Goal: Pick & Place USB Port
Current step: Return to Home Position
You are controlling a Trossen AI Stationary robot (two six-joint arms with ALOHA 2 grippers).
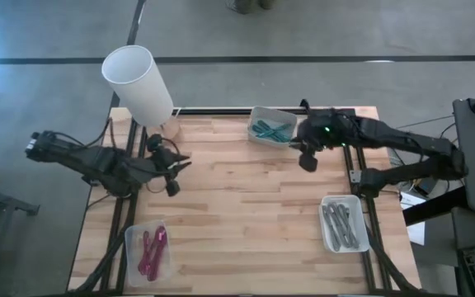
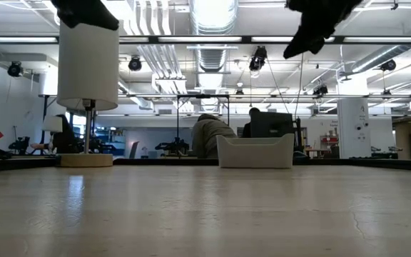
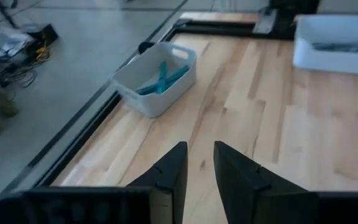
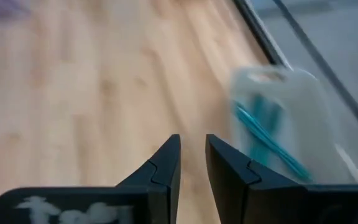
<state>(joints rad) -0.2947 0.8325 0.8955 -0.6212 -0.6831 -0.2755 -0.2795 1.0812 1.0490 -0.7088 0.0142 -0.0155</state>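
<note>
A white bin (image 1: pixel 272 125) on the table's far side holds teal pieces (image 1: pixel 268 129); it also shows in the left wrist view (image 3: pixel 157 78) and, blurred, in the right wrist view (image 4: pixel 284 118). My right gripper (image 1: pixel 308 158) hangs above the table just right of that bin, fingers (image 4: pixel 166 158) close together with only a narrow slit, holding nothing. My left gripper (image 1: pixel 176 169) hovers over the table's left part, pointing right, fingers (image 3: pixel 173 165) likewise close together and empty. In the low view both arms (image 2: pixel 312 28) stay well above the tabletop.
A white bin with grey pieces (image 1: pixel 343 223) sits near the right edge. A clear bin with magenta pieces (image 1: pixel 148 252) sits at the near left. A lamp with a white shade (image 1: pixel 138 82) stands at the far left corner. Bare wood (image 1: pixel 246 214) lies between them.
</note>
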